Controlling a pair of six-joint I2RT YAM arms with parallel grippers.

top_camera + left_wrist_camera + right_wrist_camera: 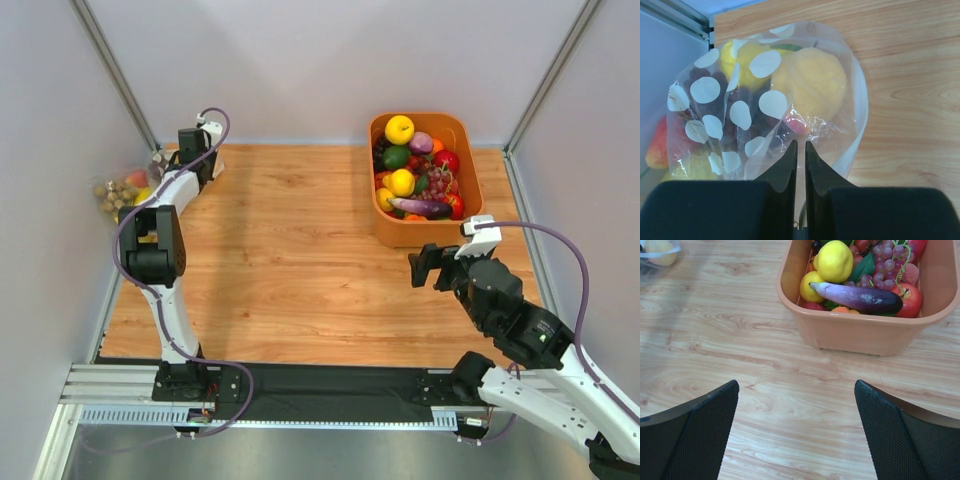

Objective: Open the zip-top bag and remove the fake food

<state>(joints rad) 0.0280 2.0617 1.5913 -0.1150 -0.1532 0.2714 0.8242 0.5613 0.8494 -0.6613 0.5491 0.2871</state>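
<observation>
Two arms, one bag, zip not yet parted. I judged the step in hand to be the first grasp.

Nearest the bases, the right gripper [797, 432] hung spread wide over bare wood, holding nothing. The orange basket [865, 335] of loose produce sat just beyond it and is no part of this job.

At the far left corner, the left gripper [799, 146] had its jaws pressed almost together. As far as I could tell, a fold of the zip-top bag [765, 100] was nipped between the tips. The bag lay on the table [300, 250] hard by the wall. All the fake food was inside: the round orange-yellow fruit [812, 82], the small yellow fruit [740, 60] and the dark grapes [760, 125]. A second clear bag [120, 188] lay just beside it, not to be confused.

I could not make out the zip strip.

Next, in my judgement: draw the bag toward mid-table, where the right gripper can reach. Then find the strip, so that each claw takes one lip. The film looked floppy and might slip.
</observation>
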